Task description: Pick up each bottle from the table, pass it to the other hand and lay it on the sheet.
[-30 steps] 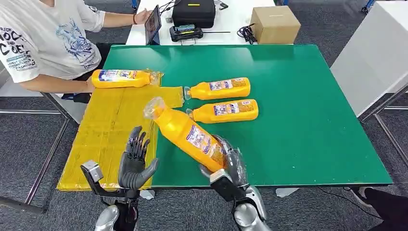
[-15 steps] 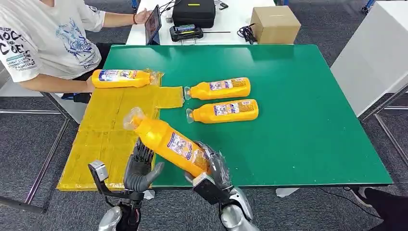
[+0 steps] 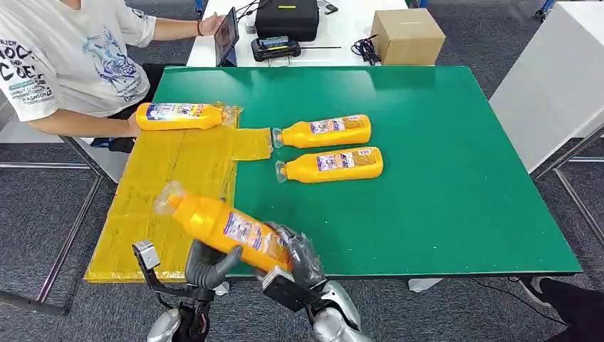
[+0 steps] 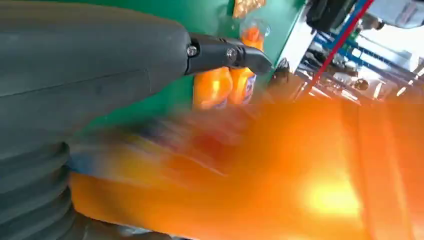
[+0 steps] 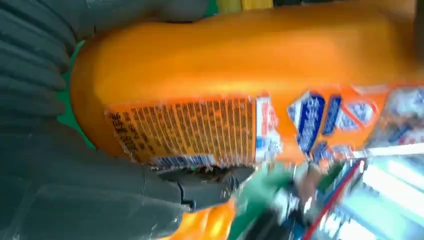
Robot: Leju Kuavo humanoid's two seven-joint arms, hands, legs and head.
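My right hand (image 3: 303, 256) grips an orange bottle (image 3: 228, 231) by its base, in the air over the near edge of the yellow sheet (image 3: 164, 178), cap pointing left and away. The right wrist view shows the bottle (image 5: 240, 75) close up with its label. My left hand (image 3: 206, 265) is right under the bottle's body; its fingers are hidden behind the bottle and its thumb (image 4: 225, 52) overlaps the bottle's near side. One bottle (image 3: 178, 116) lies at the sheet's far end. Two more bottles (image 3: 324, 132) (image 3: 331, 164) lie on the green table (image 3: 441, 178).
A person in a white T-shirt (image 3: 64, 64) sits at the table's far left corner, an arm next to the sheet. Behind the table stand a cardboard box (image 3: 407, 35), a black case (image 3: 286, 19) and a tablet (image 3: 226, 35). A white cabinet is at the right.
My right hand has carried the bottle left and down, from over the green table to over the sheet's near edge. It now covers my left hand's fingers, which were upright and spread.
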